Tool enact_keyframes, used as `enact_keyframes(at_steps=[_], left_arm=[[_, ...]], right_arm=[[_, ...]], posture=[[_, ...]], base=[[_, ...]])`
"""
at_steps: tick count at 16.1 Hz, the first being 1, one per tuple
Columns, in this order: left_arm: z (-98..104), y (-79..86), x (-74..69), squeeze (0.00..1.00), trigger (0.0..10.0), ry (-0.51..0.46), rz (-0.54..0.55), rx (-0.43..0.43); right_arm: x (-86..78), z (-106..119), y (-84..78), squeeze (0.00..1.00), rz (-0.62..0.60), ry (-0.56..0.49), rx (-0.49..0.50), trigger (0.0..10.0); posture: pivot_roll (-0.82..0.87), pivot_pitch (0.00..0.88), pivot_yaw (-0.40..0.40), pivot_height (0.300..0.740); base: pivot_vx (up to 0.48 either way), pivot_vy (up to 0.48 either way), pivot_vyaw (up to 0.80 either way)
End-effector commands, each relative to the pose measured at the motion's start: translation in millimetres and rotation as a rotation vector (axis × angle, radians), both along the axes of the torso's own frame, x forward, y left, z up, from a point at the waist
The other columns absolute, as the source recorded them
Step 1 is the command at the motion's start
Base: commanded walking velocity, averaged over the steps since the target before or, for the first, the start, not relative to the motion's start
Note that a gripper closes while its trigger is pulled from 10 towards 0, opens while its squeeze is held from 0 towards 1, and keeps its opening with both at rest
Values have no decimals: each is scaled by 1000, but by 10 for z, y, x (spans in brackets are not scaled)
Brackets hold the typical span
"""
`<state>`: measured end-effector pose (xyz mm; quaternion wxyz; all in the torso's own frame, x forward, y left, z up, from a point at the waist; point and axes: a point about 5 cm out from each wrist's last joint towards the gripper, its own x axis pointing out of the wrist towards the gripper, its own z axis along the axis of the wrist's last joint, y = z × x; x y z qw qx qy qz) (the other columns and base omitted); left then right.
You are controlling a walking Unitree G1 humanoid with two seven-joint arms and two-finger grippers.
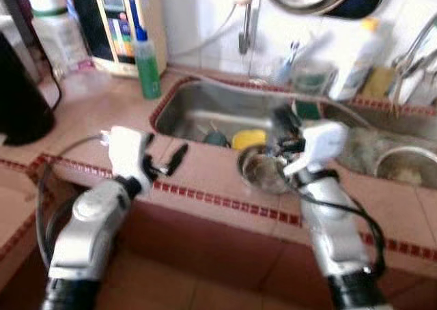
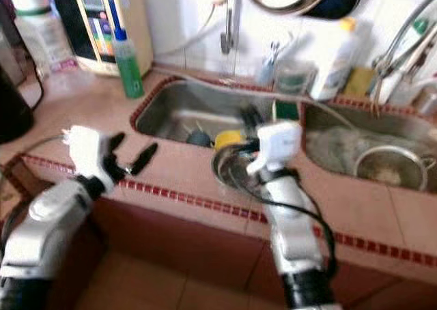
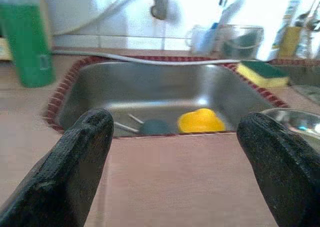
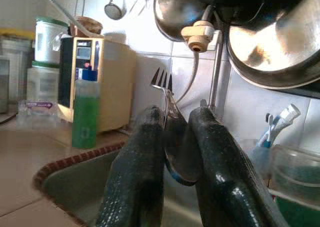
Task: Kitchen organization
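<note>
right end effector (image 4: 172,152) clamping one fork (image 4: 165,94), left end effector (image 3: 172,162) spread

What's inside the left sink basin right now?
In the left sink basin: a yellow item and a dark round utensil with thin handles. The counter edge hides the basin's near floor.

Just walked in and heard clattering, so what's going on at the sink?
The robot stands at the counter before the sink. Its right gripper is shut on a fork, tines up, held over a metal bowl on the counter's edge. The left gripper hangs open above the counter, holding nothing. A yellow item lies in the sink, and a green bottle stands beside it.
</note>
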<state>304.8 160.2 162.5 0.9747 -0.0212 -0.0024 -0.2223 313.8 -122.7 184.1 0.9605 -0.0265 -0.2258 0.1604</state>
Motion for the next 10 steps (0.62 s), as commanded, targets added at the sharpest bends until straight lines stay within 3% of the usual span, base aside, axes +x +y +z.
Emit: enact_keyframes(at_steps=[1, 10], left_arm=[[32, -79, 14, 0, 10000, -8, -26, -2], [44, -89, 22, 0, 10000, -13, -37, 7]], right_arm=[[10, 56, -107, 0, -34, -17, 1, 10000], [32, 16, -157, 0, -69, 8, 22, 10000]], posture=[[-105, 20, 25, 740], [-105, 32, 28, 740]], base=[[289, 0, 0], [288, 0, 0]])
